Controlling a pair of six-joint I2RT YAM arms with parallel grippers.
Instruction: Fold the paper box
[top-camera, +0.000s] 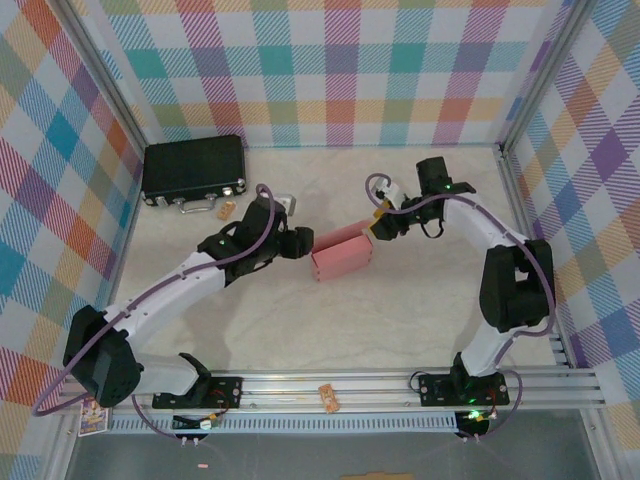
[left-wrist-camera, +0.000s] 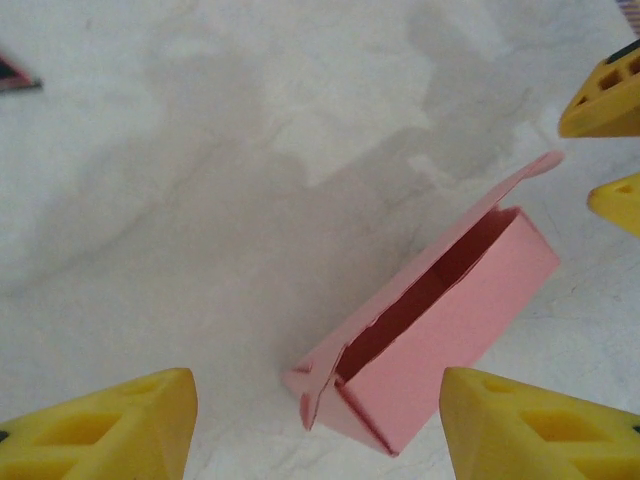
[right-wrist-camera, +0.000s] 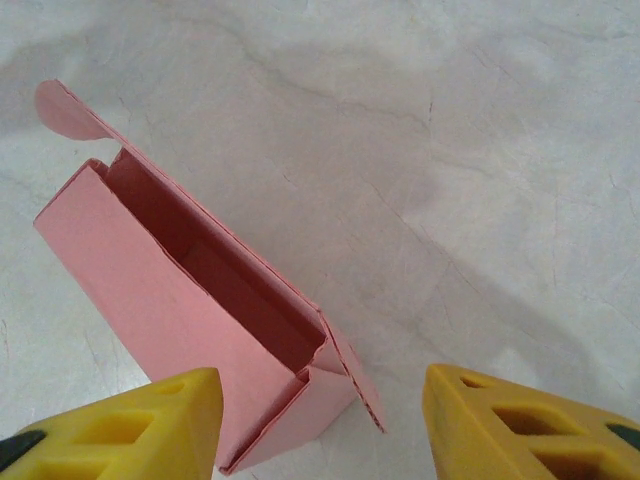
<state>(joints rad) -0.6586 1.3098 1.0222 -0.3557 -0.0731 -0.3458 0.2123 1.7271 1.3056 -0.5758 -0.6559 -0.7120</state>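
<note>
The paper box (top-camera: 342, 255) is a small salmon-pink rectangular box lying mid-table with its long top slot open. My left gripper (top-camera: 300, 243) is at its left end and my right gripper (top-camera: 378, 232) at its right end. In the left wrist view the box (left-wrist-camera: 450, 310) runs up to the right, and its near end with small folded flaps lies between the wide-apart yellow fingers of the left gripper (left-wrist-camera: 320, 430). In the right wrist view the box (right-wrist-camera: 170, 290) shows a loose side flap, and its end sits by the left finger of the open right gripper (right-wrist-camera: 320, 430).
A black hard case (top-camera: 194, 168) with metal latches lies at the back left, with a small orange item (top-camera: 228, 208) in front of it. Plaid walls enclose the table on three sides. An aluminium rail (top-camera: 380, 385) runs along the near edge.
</note>
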